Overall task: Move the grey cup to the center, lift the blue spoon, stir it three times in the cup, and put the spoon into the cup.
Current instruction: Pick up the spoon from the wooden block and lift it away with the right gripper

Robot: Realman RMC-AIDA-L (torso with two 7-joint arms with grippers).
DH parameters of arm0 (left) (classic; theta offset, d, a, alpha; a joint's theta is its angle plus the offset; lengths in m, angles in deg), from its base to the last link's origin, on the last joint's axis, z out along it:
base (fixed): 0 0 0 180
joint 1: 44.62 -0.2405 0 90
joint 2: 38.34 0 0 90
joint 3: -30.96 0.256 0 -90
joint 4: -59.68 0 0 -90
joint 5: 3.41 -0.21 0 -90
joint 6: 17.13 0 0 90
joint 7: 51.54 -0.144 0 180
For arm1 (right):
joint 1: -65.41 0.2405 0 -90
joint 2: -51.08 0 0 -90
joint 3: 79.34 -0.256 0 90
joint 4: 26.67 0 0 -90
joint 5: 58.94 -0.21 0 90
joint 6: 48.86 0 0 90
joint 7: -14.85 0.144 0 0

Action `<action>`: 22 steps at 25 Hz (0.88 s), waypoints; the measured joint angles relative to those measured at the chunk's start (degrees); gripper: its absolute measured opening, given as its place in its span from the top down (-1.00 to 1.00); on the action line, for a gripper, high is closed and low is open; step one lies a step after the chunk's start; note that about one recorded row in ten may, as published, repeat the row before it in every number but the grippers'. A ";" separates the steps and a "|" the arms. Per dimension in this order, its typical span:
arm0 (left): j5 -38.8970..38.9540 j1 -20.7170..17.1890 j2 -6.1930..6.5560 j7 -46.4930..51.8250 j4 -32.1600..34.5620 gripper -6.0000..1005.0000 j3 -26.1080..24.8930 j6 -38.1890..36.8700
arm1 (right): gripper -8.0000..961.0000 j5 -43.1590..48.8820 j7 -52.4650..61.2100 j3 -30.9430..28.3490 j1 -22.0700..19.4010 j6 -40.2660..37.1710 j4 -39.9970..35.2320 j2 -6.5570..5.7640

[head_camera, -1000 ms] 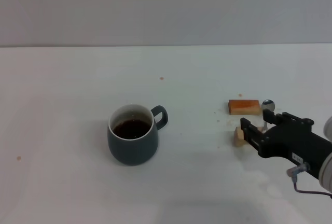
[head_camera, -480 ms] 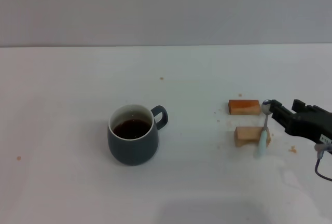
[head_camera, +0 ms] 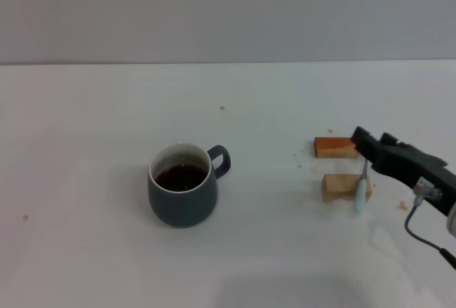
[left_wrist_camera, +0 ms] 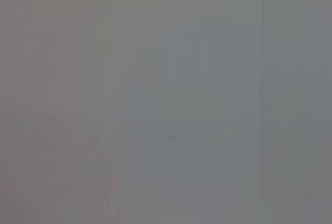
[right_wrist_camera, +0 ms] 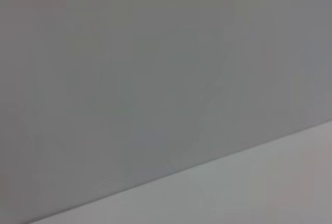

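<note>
The grey cup (head_camera: 182, 192) stands left of the middle of the white table, its handle pointing right and dark liquid inside. The blue spoon (head_camera: 360, 195) lies across the nearer of two wooden blocks on the right, its pale blue handle pointing toward me. Its metal bowl is hidden behind my right gripper (head_camera: 371, 139). That gripper is open and hovers over the spoon's far end, above the gap between the blocks, holding nothing. My left gripper is out of view. Both wrist views show only plain grey surfaces.
An orange wooden block (head_camera: 333, 147) and a paler wooden block (head_camera: 339, 186) lie on the right, the paler one under the spoon. Small brown specks dot the table (head_camera: 107, 108). A grey wall stands behind the table's far edge.
My right gripper pulled back from the near block to the right, then came in over the spoon's bowl end. The spoon's handle is now uncovered. The cup has not moved.
</note>
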 joint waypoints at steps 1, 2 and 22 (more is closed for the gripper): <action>-0.01 0.03 0.12 0.04 0.00 0.99 0.00 0.04 | -0.04 -0.73 0.02 -0.23 0.36 1.06 -0.01 -0.07; -0.03 0.05 0.14 0.04 0.00 0.99 0.00 0.06 | -0.04 -1.43 0.03 -0.62 0.67 2.63 0.07 -0.10; -0.07 3.08 -0.56 -2.77 4.50 0.99 -6.13 3.37 | -0.03 39.03 24.33 -5.19 10.41 46.17 20.82 0.21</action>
